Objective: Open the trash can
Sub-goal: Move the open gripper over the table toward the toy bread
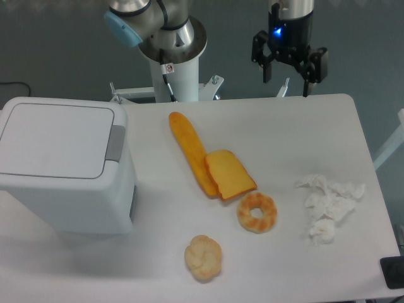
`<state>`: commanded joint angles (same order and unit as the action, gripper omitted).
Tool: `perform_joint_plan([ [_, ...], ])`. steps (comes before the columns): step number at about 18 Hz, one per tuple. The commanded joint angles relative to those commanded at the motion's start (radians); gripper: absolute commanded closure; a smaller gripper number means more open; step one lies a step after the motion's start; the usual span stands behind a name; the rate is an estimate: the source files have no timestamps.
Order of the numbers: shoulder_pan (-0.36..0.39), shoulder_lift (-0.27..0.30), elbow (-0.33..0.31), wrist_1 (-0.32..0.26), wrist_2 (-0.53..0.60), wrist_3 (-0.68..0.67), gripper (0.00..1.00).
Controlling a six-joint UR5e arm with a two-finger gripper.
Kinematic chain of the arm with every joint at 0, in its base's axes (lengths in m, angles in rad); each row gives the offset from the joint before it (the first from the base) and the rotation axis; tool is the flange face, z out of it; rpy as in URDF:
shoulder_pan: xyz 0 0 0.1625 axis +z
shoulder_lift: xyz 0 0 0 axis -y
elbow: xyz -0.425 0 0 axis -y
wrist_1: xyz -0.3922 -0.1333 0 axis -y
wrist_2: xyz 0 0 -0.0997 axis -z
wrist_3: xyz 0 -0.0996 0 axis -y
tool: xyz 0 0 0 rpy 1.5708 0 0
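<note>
Camera view: the claw (290, 82) hangs open, trash can (63, 167) well off toward eight o'clock, lid flat.

The table (303, 126) is plain white. At its left edge the trash can (63, 183) is white too, slightly cooler in tone, with a grey push tab (115, 143). Near the middle, the long loaf (187, 148) is orange-yellow and the bread slice (229, 173) paler yellow with a darker orange crust. The ring (257, 212) is tan with pale flecks, the bun (203, 257) cream. Crumpled paper (328, 205) by the right edge is white. The gripper (290, 79) is black with a blue light; the arm (158, 28) is silver-grey with a light blue cap.
</note>
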<state>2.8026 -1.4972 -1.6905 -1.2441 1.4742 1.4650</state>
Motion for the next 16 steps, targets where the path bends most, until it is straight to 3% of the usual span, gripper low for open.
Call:
perform_joint_plan([
  [4,-0.003,0.002,0.003,-0.006,-0.008,-0.011,0.0],
  [8,0.009,0.0,-0.002,-0.005,-0.159,-0.025,0.0],
  [16,0.0,0.012,-0.005,-0.003,-0.175,-0.14,0.0],
])
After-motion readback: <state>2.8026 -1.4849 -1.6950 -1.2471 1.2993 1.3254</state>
